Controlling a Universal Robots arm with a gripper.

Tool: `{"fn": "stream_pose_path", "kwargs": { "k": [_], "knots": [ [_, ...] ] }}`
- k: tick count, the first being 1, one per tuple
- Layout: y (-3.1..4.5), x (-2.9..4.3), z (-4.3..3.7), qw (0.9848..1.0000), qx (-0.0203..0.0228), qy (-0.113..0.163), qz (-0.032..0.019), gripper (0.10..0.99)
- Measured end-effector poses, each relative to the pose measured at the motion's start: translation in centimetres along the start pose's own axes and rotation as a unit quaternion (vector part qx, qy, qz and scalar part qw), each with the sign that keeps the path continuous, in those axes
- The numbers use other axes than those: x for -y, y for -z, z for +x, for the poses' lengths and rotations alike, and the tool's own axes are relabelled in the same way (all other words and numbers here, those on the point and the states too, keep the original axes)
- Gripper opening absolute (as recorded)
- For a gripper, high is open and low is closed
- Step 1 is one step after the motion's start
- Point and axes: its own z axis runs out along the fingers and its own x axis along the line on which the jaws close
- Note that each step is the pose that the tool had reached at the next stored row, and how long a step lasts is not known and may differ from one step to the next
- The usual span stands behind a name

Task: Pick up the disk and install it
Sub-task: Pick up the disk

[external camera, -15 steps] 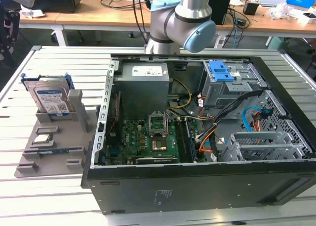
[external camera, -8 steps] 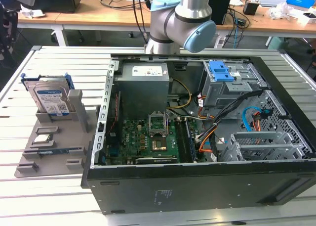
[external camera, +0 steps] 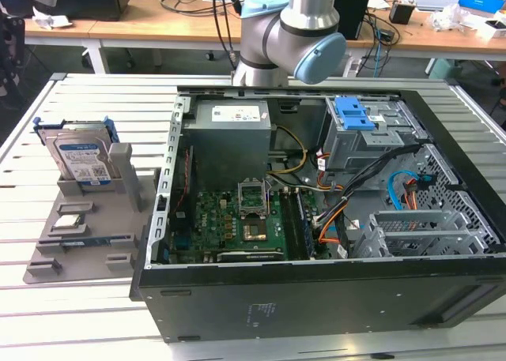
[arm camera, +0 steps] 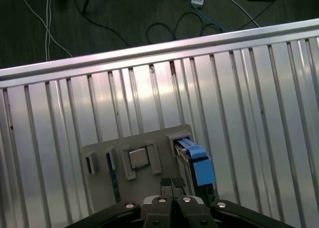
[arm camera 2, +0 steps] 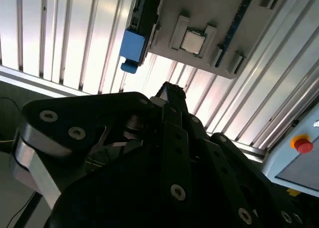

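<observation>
The disk stands on edge in a slot at the far end of a grey holder, at the exterior view's left. It has a white-and-blue label and blue rails. In the first wrist view I look down on its thin edge and blue rail, and the gripper hangs high above the holder, close to the disk's slot, with its fingertips together and nothing between them. The second wrist view shows the black gripper with the disk's blue rail far beyond it.
An open computer case lies on the slatted metal table, with a grey drive cage and blue latch at its far right. A small silver chip and a memory stick sit in the holder. The arm rises behind the case.
</observation>
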Motion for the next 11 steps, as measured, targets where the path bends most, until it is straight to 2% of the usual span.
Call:
{"fn": "stream_pose_path", "kwargs": {
  "k": [11],
  "knots": [
    [0.0, 0.0, 0.0, 0.999, -0.002, 0.044, -0.001, 0.106]
  ]
}}
